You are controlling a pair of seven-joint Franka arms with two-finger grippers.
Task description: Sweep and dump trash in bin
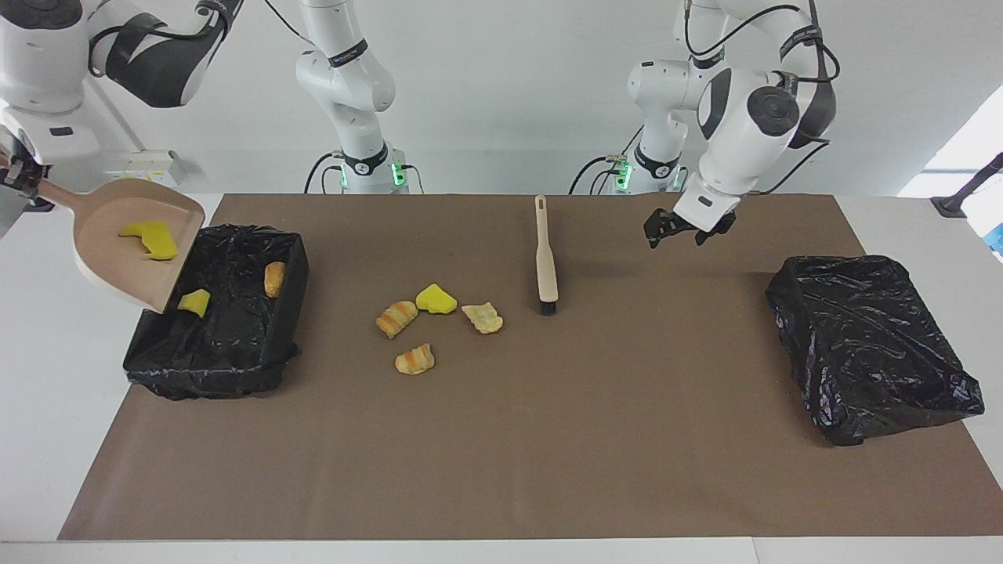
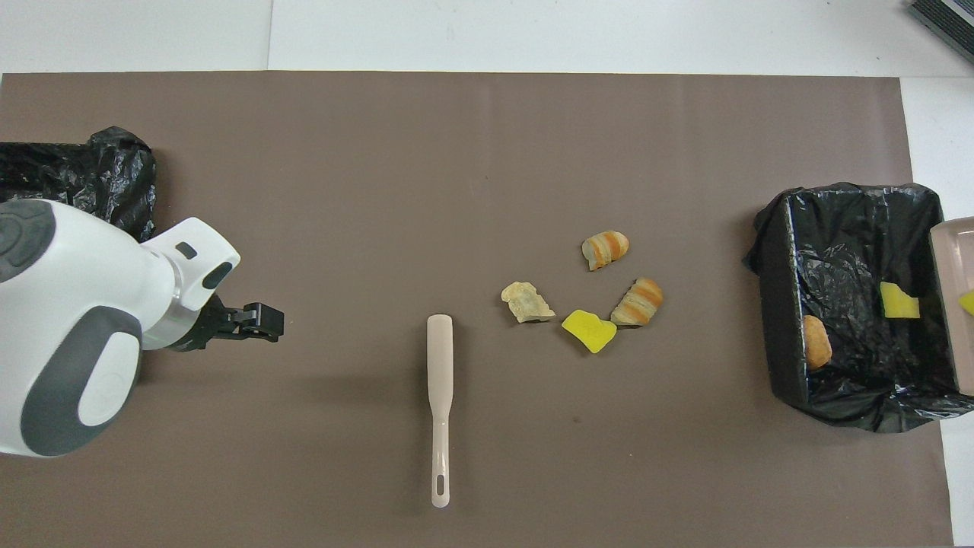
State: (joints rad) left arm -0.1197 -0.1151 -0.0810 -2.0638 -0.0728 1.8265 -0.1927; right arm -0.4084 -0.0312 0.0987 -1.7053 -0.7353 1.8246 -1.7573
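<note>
Trash (image 1: 437,313): four scraps, one yellow sponge chunk and three tan-orange pieces, are seen mid-surface; a nugget (image 1: 274,279) and sponge chunk (image 1: 193,301) lie in the bin (image 1: 258,356); one sponge piece (image 1: 149,239) sits on the dustpan (image 1: 98,251).
Right claw (image 1: 17,174): shown only in the facing view, clamped on the dustpan handle, tilted over the bin.
Left claw (image 1: 680,229): fingers apart, empty, over the mat.
Brush (image 1: 545,262): lying beside the scraps.

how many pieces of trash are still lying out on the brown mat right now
4, clustered mid-mat beside the brush's bristle end: a yellow sponge chunk, a pale fried piece, and two croissant pieces. Nothing on the mat looks able to hide more.
</note>
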